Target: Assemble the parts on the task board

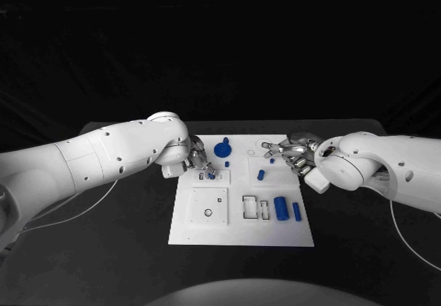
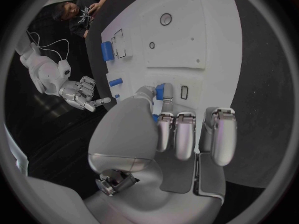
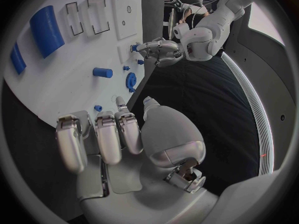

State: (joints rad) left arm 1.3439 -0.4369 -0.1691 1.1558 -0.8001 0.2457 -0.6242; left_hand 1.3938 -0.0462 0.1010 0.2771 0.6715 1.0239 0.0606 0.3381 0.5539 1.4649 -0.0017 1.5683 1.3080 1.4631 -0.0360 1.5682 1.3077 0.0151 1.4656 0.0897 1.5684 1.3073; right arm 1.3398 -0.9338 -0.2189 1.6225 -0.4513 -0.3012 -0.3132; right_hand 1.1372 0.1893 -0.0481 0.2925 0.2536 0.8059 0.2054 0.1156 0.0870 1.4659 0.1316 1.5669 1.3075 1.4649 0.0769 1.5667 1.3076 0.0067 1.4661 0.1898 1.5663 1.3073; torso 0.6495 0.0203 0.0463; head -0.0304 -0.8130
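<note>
— Left hand (image 1: 195, 160)?
— Pinching a small blue part (image 2: 160, 91), centre-left of frame, poised over the white board (image 1: 241, 236), likely for seating.
— Right hand (image 1: 289, 154)?
— Empty, fingers spread, hovering upper right, apparently waiting.

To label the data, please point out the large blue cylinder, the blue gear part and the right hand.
large blue cylinder (image 1: 281, 208), head view, middle of its side.
blue gear part (image 1: 222, 150), head view, its round body.
right hand (image 1: 290, 153), head view, its middle.
</note>
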